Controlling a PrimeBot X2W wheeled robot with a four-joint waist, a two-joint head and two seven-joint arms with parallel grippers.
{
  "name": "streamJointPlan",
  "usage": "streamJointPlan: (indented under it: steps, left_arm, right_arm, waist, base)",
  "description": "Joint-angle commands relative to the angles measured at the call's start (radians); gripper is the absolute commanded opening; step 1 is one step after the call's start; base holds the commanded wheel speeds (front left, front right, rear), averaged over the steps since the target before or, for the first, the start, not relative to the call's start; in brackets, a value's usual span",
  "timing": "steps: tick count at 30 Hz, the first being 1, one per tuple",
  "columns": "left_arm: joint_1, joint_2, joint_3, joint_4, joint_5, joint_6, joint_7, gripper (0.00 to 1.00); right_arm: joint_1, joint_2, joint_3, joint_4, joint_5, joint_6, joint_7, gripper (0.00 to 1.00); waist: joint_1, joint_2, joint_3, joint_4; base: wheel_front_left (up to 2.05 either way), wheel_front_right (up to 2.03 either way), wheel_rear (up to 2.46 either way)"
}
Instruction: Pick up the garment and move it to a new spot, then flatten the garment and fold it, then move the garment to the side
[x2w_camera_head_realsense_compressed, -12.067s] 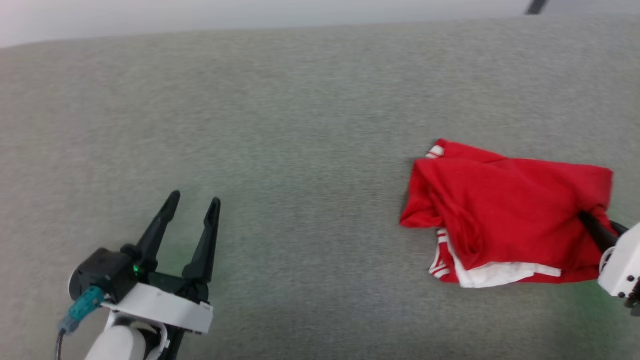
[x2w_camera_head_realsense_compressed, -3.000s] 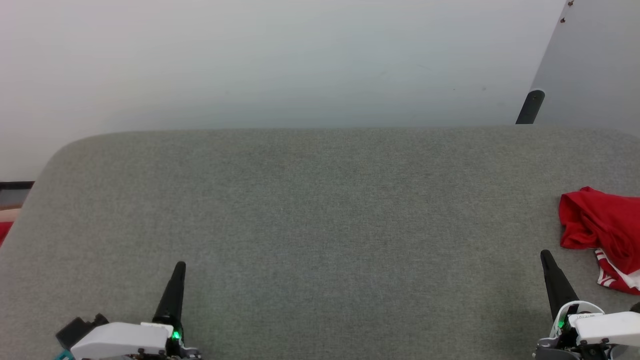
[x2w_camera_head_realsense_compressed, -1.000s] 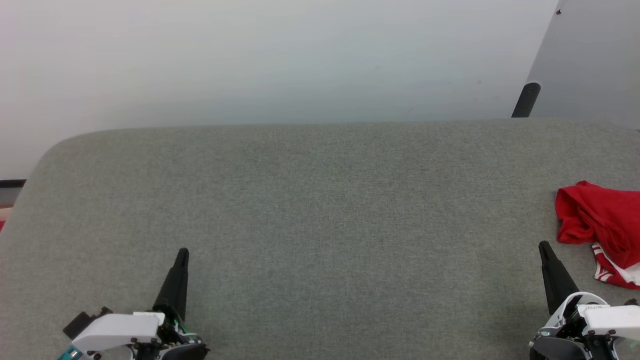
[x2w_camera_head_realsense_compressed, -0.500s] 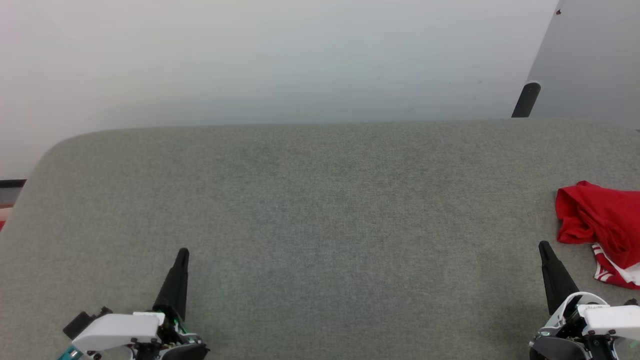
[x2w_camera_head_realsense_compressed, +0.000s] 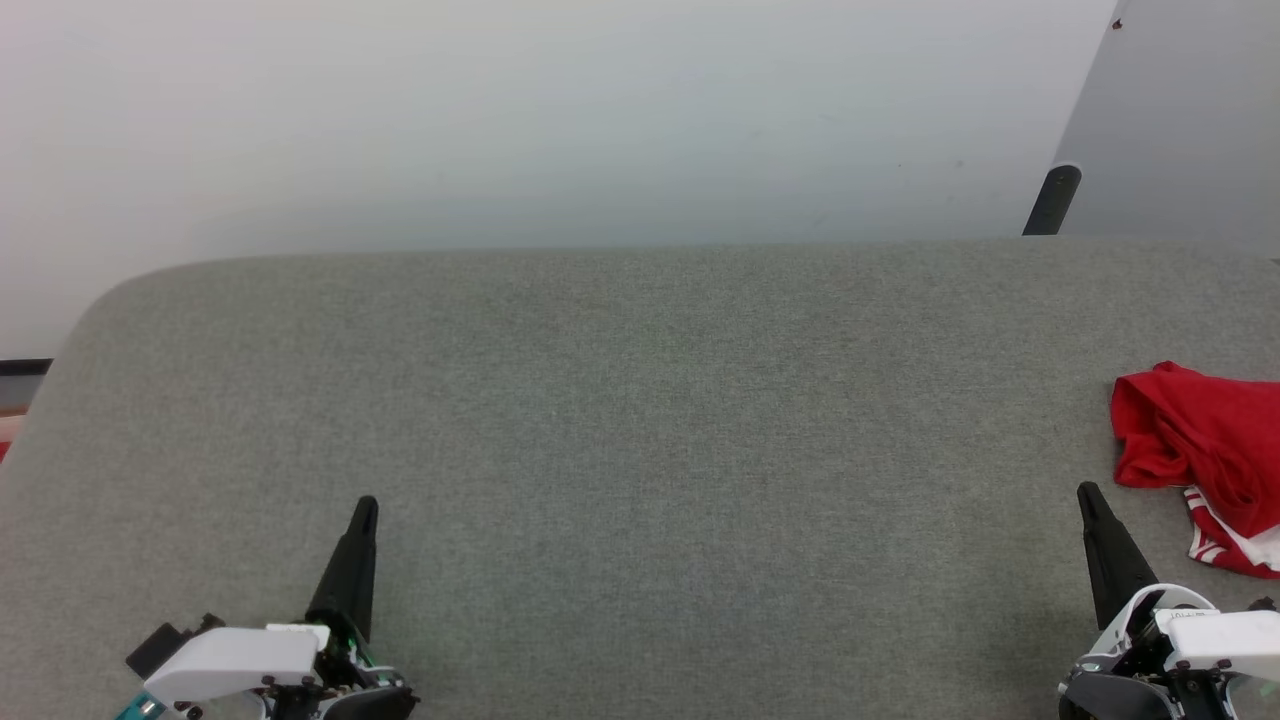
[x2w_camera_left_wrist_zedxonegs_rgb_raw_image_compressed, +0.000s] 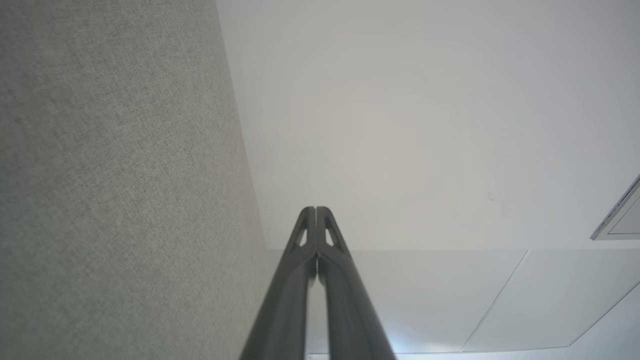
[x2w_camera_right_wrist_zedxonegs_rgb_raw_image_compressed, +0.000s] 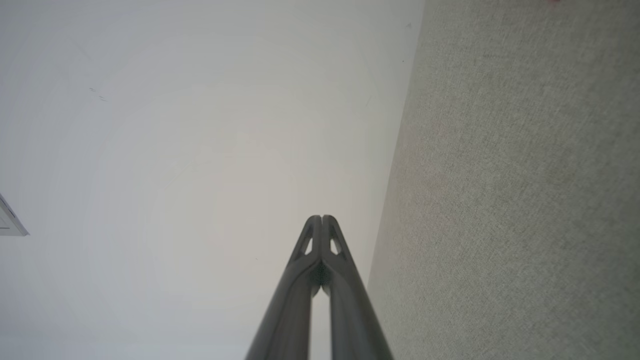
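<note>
The garment (x2w_camera_head_realsense_compressed: 1205, 445), a crumpled red shirt with a striped red-and-white edge, lies at the far right of the grey table (x2w_camera_head_realsense_compressed: 640, 420), cut off by the head view's border. My right gripper (x2w_camera_head_realsense_compressed: 1086, 495) stands just left of it, shut and empty, fingers together and pointing up the view. The left gripper (x2w_camera_head_realsense_compressed: 366, 507) is at the lower left, far from the garment, also shut on nothing. In the left wrist view the left gripper (x2w_camera_left_wrist_zedxonegs_rgb_raw_image_compressed: 315, 209) has its tips pressed together, and the right wrist view shows the right gripper (x2w_camera_right_wrist_zedxonegs_rgb_raw_image_compressed: 321, 218) the same way.
A pale wall rises behind the table's far edge. A dark post (x2w_camera_head_realsense_compressed: 1051, 200) and a grey panel (x2w_camera_head_realsense_compressed: 1180, 120) stand at the back right. The table's rounded left corner (x2w_camera_head_realsense_compressed: 110, 300) drops off beside a dark strip.
</note>
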Motion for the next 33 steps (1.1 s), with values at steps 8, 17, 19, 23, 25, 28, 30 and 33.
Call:
streamJointPlan:
  steps: [8,17,19,23,25,28,30,33]
  left_arm:
    - [-0.01,0.0,0.002,0.001,-0.003,-0.006,0.001,0.0]
    - [-0.01,0.0,0.002,0.001,-0.003,-0.006,0.001,0.0]
    - [-0.01,0.0,0.002,0.001,-0.003,-0.006,0.001,0.0]
    - [-0.01,0.0,0.002,0.001,-0.003,-0.006,0.001,0.0]
    - [-0.01,0.0,0.002,0.001,-0.003,-0.006,0.001,0.0]
    - [-0.01,0.0,0.002,0.001,-0.003,-0.006,0.001,0.0]
    - [-0.01,0.0,0.002,0.001,-0.003,-0.006,0.001,0.0]
    - [-0.01,0.0,0.002,0.001,-0.003,-0.006,0.001,0.0]
  right_arm:
    - [-0.002,0.003,0.0,0.0,0.005,0.0,0.0,0.0]
    - [-0.002,0.003,0.0,0.0,0.005,0.0,0.0,0.0]
    - [-0.002,0.003,0.0,0.0,0.005,0.0,0.0,0.0]
    - [-0.002,0.003,0.0,0.0,0.005,0.0,0.0,0.0]
    - [-0.002,0.003,0.0,0.0,0.005,0.0,0.0,0.0]
    - [-0.002,0.003,0.0,0.0,0.005,0.0,0.0,0.0]
    - [-0.002,0.003,0.0,0.0,0.005,0.0,0.0,0.0]
    - [-0.002,0.003,0.0,0.0,0.005,0.0,0.0,0.0]
  waist:
    - [0.0,0.0,0.0,0.0]
    - [0.0,0.0,0.0,0.0]
    - [0.0,0.0,0.0,0.0]
    - [0.0,0.0,0.0,0.0]
    - [0.0,0.0,0.0,0.0]
    - [0.0,0.0,0.0,0.0]
    - [0.0,0.0,0.0,0.0]
    - [0.0,0.0,0.0,0.0]
  base:
    - [0.0,0.0,0.0]
    - [0.0,0.0,0.0]
    - [0.0,0.0,0.0]
    - [0.0,0.0,0.0]
    - [0.0,0.0,0.0]
    - [0.0,0.0,0.0]
    - [0.0,0.0,0.0]
    - [0.0,0.0,0.0]
